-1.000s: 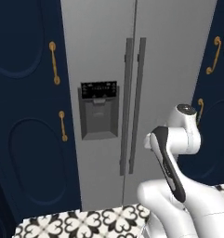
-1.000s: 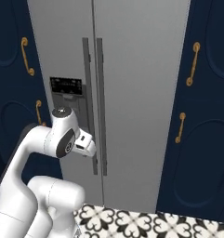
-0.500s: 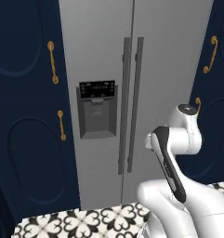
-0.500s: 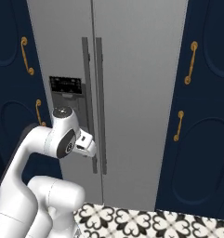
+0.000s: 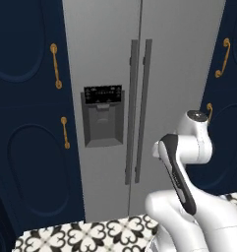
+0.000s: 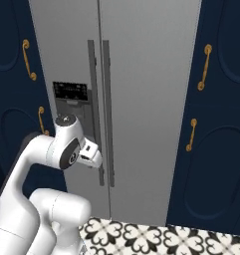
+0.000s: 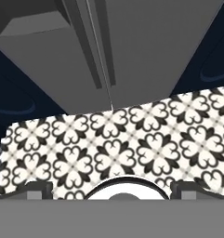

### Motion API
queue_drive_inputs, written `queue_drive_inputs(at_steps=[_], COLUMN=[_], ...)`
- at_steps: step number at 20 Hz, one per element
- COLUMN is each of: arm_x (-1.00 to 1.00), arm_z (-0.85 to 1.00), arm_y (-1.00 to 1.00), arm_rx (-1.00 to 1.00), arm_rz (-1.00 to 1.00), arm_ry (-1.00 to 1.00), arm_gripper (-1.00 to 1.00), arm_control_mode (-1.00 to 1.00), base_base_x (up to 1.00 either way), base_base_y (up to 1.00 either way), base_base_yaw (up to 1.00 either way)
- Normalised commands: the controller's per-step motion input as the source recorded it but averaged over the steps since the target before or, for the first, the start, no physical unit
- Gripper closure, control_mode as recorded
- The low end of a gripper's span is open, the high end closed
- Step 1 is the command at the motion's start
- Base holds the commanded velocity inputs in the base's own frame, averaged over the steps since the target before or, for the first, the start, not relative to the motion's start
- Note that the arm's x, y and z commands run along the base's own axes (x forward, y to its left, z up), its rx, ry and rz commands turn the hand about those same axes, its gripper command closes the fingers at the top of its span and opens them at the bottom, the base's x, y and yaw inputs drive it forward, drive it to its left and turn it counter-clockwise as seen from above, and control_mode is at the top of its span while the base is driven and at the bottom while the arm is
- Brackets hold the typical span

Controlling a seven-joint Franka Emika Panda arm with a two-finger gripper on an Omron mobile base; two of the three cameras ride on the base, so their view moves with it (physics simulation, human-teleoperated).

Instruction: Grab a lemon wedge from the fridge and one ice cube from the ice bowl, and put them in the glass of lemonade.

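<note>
We face the fridge (image 5: 139, 98), tall and grey, standing between navy cabinets (image 5: 26, 123) with gold handles (image 5: 55, 59). Both of its doors are closed, and the two dark bar handles (image 5: 138, 110) run side by side down the middle seam. The black-panelled dispenser (image 5: 103, 115) sits in the left door. In the right base view the same fridge (image 6: 151, 99) fills the centre, with the dispenser (image 6: 71, 97) partly hidden behind our arm.

Our arm is folded in front of the fridge, its wrist close to the lower part of the bar handles (image 6: 105, 109). Our pincer (image 7: 111, 190) looks down along the fridge front at the black-and-white patterned floor (image 7: 108, 144). Its tips (image 7: 32, 189) show near the bottom corners, far apart, so it is spread and holds nothing.
</note>
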Motion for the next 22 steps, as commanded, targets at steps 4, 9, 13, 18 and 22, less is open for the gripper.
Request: queue_drive_inputs(at_steps=[4, 9, 13, 18, 22], arm_x=[0.02, 0.39, 0.88, 0.65, 0.01], arm_z=[0.35, 1.00, 1.00, 0.67, 0.24], arm_y=[0.01, 0.00, 0.00, 0.00, -0.01], arm_rx=[0.03, -0.07, -0.18, -0.21, 0.05], arm_rz=[0.00, 0.00, 0.01, 0.09, 0.05], arm_ry=[-0.29, -0.36, -0.11, -0.20, -0.18], arm_gripper=[-1.00, -1.00, -1.00, -1.00, -1.00], arm_control_mode=[-1.00, -1.00, -1.00, -1.00, -1.00], base_base_x=[0.00, 0.00, 0.00, 0.00, 0.00], base_base_y=[0.00, 0.00, 0.00, 0.00, 0.00], base_base_yaw=[0.00, 0.00, 0.00, 0.00, 0.00])
